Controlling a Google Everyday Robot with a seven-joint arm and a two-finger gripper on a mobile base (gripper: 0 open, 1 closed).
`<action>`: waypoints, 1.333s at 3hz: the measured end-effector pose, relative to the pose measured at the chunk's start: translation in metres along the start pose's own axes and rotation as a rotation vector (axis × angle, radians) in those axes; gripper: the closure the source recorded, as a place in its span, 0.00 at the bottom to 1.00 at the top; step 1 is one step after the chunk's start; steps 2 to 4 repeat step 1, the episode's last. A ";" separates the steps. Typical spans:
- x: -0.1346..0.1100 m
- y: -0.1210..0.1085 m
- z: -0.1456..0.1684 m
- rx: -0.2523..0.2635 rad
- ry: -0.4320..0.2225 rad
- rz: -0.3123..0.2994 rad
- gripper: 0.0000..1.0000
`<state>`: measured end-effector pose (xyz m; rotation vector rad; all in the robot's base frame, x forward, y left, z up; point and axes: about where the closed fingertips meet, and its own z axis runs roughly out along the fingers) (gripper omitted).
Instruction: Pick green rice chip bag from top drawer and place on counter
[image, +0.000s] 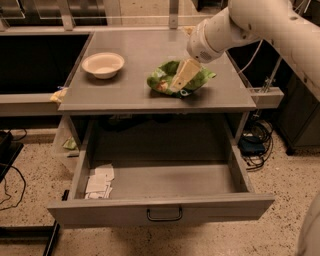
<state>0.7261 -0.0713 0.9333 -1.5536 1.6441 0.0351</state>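
Note:
The green rice chip bag (162, 80) lies on the counter (145, 47), right of centre and near its front edge. My gripper (181, 80) reaches down from the upper right on the white arm and is open above the middle of the bag. The top drawer (165, 202) stands pulled out below the counter, with its black loop handle (164, 215) at the front. No green bag is in the drawer.
A cream bowl (103, 64) sits on the counter's left part. Small white paper packets (100, 181) lie in the drawer's front left corner. A grey side rail (30, 102) runs left of the counter; cables (255, 145) lie on the floor at the right.

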 end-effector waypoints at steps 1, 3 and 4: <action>0.000 0.000 0.000 0.000 0.000 0.000 0.00; 0.000 0.000 0.000 0.000 0.000 0.000 0.00; 0.000 0.000 0.000 0.000 0.000 0.000 0.00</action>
